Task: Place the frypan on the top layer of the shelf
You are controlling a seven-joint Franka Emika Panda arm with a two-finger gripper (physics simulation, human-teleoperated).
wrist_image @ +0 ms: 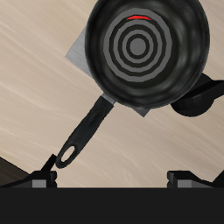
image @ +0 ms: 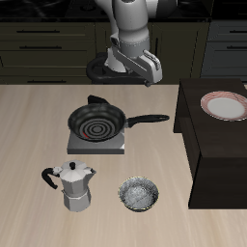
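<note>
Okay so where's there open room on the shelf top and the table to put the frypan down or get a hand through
The shelf top is bare nearer the table's front edge; farther back sits a plate. The table is open beside the burner plate, away from the shelf. It is crowded near the front, where moka pot and silver bowl flank a narrow gap, below the frypan.

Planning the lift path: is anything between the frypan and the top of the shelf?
Nothing visible stands between them. The frypan sits on the burner plate, and the table stretch toward the shelf is bare. A plate already sits on the shelf top, farther back, taking some landing space.
</note>
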